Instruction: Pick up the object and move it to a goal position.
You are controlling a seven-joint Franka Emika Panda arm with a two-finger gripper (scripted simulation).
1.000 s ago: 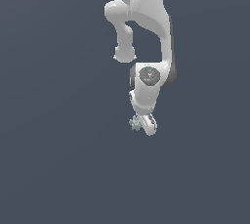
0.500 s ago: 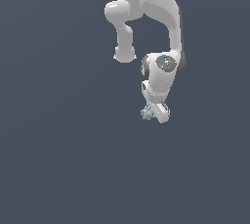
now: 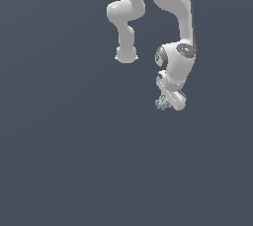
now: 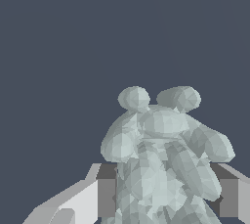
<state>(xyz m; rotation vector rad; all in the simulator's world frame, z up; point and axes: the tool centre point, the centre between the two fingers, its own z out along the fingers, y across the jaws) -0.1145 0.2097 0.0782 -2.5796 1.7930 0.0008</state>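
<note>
The object (image 4: 161,154) is a pale grey-green knobbly cluster that fills the lower middle of the wrist view. It sits between the two fingers (image 4: 105,193), which press on it from both sides. In the exterior view my white gripper (image 3: 165,103) hangs from the arm at the upper right, tilted, and the small lumpy object (image 3: 161,103) pokes out at its tip. The object is held off the surface.
The white arm (image 3: 170,3) comes down from the top of the exterior view, with an elbow joint (image 3: 126,55) to the exterior view's left. All around is a plain dark grey-blue surface (image 3: 74,161).
The gripper has moved toward the exterior view's right and slightly up, carrying the object with it. The arm has swung the same way.
</note>
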